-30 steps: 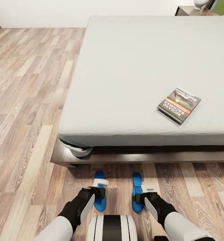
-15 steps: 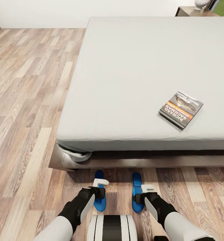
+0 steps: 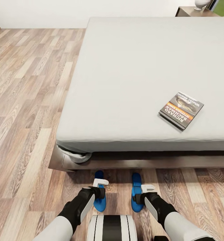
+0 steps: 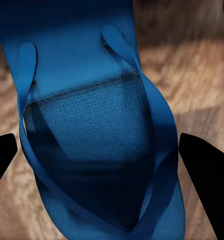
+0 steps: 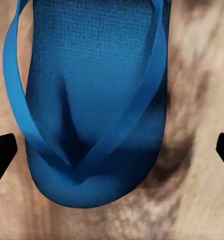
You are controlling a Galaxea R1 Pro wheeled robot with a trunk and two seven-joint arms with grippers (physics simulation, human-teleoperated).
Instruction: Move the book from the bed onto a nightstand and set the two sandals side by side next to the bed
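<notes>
Both bright blue thong flip-flops, left sandal (image 3: pixel 99 194) and right sandal (image 3: pixel 137 194), lie parallel on wood floor beside pale-grey bed (image 3: pixel 142 83), left gripper (image 3: pixel 100 183) closed on the left one, right gripper (image 3: pixel 147 188) spread wide above the other, gripping nothing; small dark orange-banded paperback book (image 3: pixel 181 109) on mattress looks light, stiff—pinch by an edge.

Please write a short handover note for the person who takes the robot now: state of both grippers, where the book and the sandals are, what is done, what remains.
Left gripper: closed on the sides of the left sandal, holding it.
Right gripper: open, above the right sandal, not holding.
Sandals: both flat on the wood floor in front of the bed, parallel, toes away from it, with a gap between them.
Book: lying on the mattress near the edge facing the robot, on the robot's right.
Nightstand: at the far right corner behind the bed.
Done: right sandal appears placed beside the bed.
Left: release the left sandal, carry the book to a nightstand.
</notes>
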